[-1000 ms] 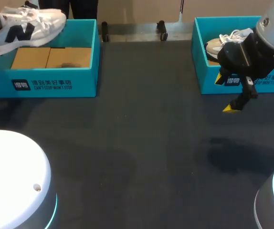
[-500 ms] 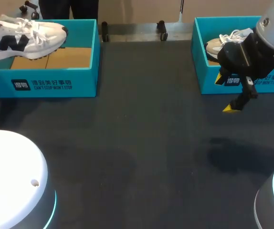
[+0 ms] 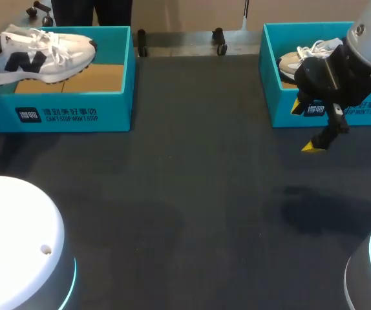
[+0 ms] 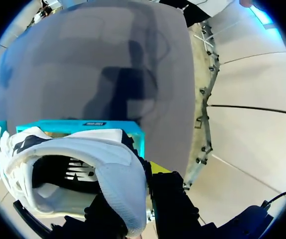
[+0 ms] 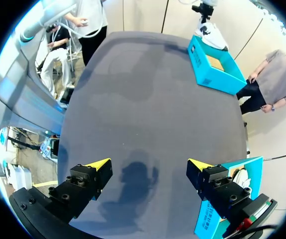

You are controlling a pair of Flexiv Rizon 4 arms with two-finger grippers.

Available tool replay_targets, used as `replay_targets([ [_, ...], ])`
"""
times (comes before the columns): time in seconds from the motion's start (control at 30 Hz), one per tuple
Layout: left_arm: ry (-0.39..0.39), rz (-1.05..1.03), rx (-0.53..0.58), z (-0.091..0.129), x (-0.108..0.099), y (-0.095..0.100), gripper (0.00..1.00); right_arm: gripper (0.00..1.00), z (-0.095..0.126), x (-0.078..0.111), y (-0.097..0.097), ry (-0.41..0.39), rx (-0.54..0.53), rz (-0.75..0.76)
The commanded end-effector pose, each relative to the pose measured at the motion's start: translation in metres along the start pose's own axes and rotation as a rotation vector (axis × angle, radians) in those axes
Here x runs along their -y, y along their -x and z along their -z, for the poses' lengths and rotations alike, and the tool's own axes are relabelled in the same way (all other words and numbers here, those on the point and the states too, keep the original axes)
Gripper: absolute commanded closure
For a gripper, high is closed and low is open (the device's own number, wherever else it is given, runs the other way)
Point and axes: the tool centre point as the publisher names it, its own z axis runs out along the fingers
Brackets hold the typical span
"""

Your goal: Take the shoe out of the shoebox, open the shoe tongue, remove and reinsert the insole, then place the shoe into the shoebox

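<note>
A white sneaker with a dark side logo (image 3: 40, 53) hangs level over the left teal shoebox (image 3: 111, 106), toe toward the table's middle. In the left wrist view my left gripper (image 4: 133, 186) is shut on the sneaker's heel (image 4: 115, 169), one yellow tip beside the collar, with the shoebox (image 4: 100, 124) under the shoe. That box has a cardboard floor (image 3: 98, 76). My right gripper (image 3: 305, 127) hangs open over the mat in front of the right box, nothing between its fingers (image 5: 99, 164). The right wrist view shows the sneaker (image 5: 210, 35) over the far box (image 5: 217, 69).
A second teal shoebox (image 3: 273, 97) at the back right holds another light sneaker (image 3: 305, 55), partly hidden by my right arm; its corner (image 5: 217, 199) shows beside the right gripper. The dark mat (image 3: 192, 194) spans the middle. White round arm bases sit at both near corners.
The sneaker has swung from toe-up to level and shifted slightly right and lower over the left box. The right arm has not moved.
</note>
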Motion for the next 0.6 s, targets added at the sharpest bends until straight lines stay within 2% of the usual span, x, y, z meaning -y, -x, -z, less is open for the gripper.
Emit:
replay_targets([
  [0.03,-0.029,-0.004,0.013,-0.006,-0.019,-0.001,1.0,0.0,-0.002,-0.001,0.001,-0.003,-0.002,-0.001],
  [0.6,0.009,0.025,0.004,-0.029,-0.057,0.005,1.0,0.0,-0.002,-0.001,0.001,-0.003,-0.002,-0.001],
])
